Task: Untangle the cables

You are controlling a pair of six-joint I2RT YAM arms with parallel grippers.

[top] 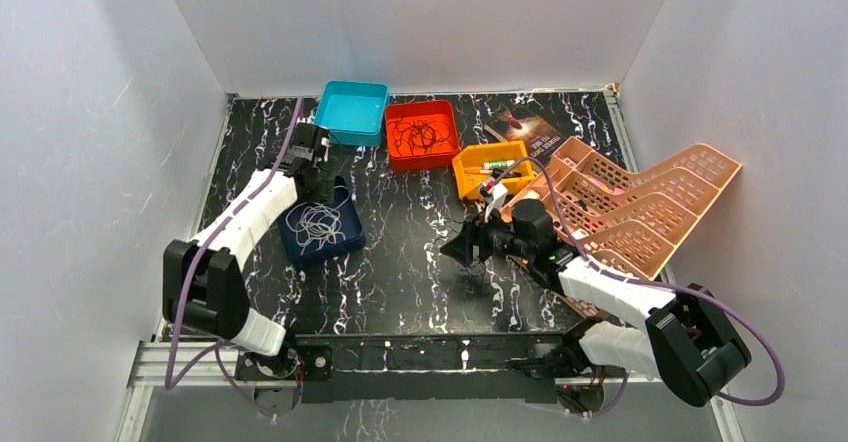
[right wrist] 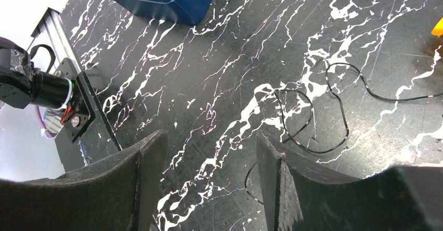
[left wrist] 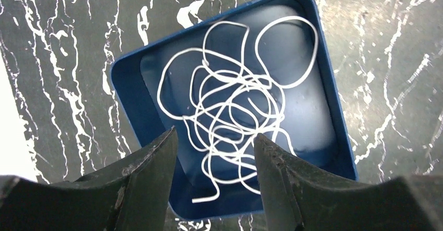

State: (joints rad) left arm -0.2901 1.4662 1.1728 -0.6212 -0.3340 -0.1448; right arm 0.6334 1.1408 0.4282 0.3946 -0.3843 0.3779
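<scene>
Left wrist view: the left gripper [left wrist: 214, 137] hangs over a navy tray [left wrist: 125, 79], fingers apart and holding nothing. A white cable [left wrist: 230, 100] lies in loose, overlapping loops inside the tray, right below and ahead of the fingertips. One free end rests by the tray wall nearest the gripper.

In the top view, a teal tray [top: 352, 112] sits just beyond this gripper. To its right is a red tray [top: 447, 112] with dark cables [top: 418, 138] bunched inside, then an orange tray [top: 462, 177] and a pink rack [top: 650, 202] alongside the right arm.

In the right wrist view, the right gripper [right wrist: 209, 137] is low over the table [right wrist: 209, 58], its fingers spread with nothing between them. A black cable [right wrist: 313, 116] lies on the table just ahead and to the right of its right finger. It curls in a couple of open loops, and one strand runs off towards the right edge. The navy tray is well apart, ahead and to the left of this gripper.
</scene>
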